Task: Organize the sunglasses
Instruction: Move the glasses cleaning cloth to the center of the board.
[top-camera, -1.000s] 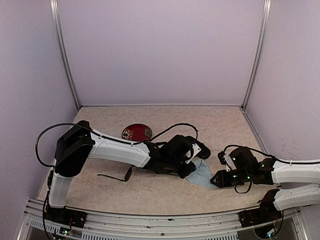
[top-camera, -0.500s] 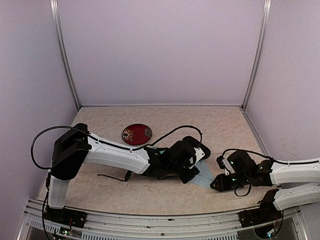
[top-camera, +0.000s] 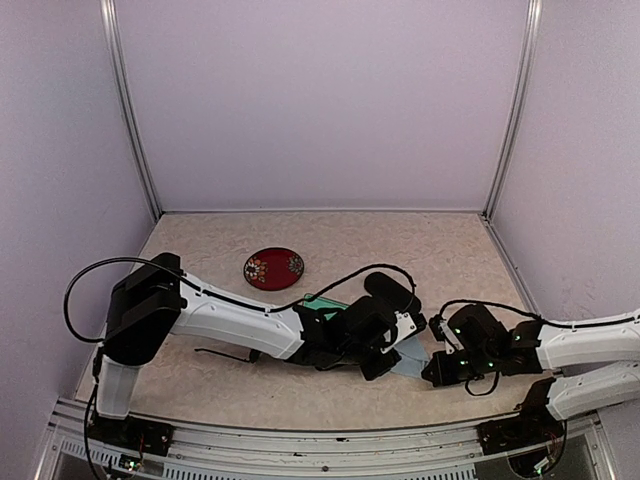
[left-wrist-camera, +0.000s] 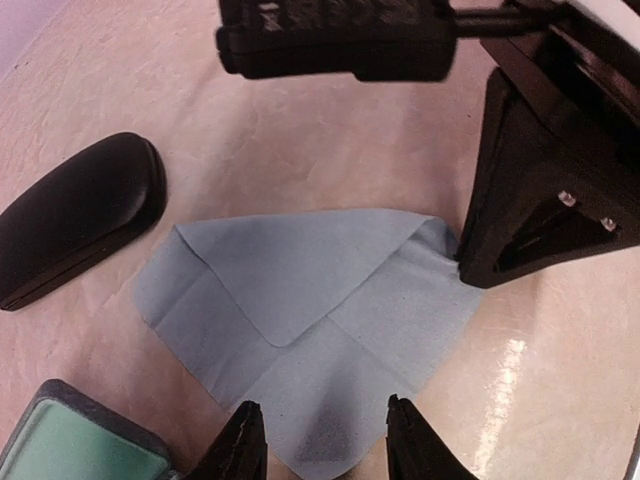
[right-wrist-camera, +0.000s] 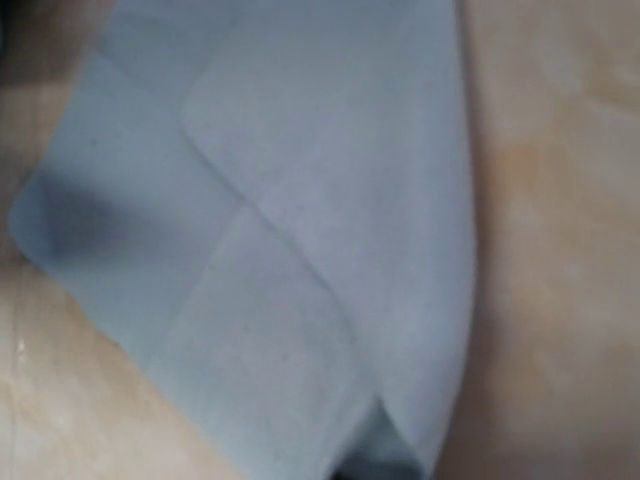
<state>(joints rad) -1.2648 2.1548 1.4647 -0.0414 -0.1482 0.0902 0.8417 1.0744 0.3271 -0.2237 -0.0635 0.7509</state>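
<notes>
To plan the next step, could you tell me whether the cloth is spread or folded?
Partly folded: one flap of the cloth lies over the rest, rounded corner showing.

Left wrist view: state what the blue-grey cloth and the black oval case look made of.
The cloth: thin soft fabric, likely microfibre, with a matte finish. It lies limp, with fold creases and one flap doubled over. The black oval case: a rigid shell, perhaps plastic or faux leather, smooth with a dull sheen along its rounded top. The view does not settle which.
</notes>
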